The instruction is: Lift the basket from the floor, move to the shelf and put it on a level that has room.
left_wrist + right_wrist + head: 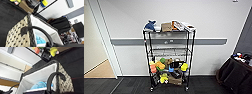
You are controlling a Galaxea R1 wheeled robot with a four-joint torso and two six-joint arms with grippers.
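The shelf (pixel 169 56) stands against the pale wall on dark carpet floor (pixel 134 86), straight ahead in the head view. Its top tier is crowded — a blue cloth (pixel 150 25), a brown box (pixel 166 26) and flat packets. The level (pixel 169 52) second from the top looks bare, while the lower tiers hold bright toys and a cardboard box (pixel 174 80). A dark, cloth-draped surface (pixel 234 75) sits off to the right of the rack.

Both wrist views look closely at the basket (pixel 17 36): beige weave with a dark pattern, pale fabric lining, and something blue (pixel 38 85) lying inside. A dark curved handle (pixel 41 31) arches up from one end in the left wrist view, and another handle (pixel 53 78) from the opposite end in the right wrist view. Both claws are closed on the handles. The foot of the rack and dark carpet show beyond the basket, quite near it.
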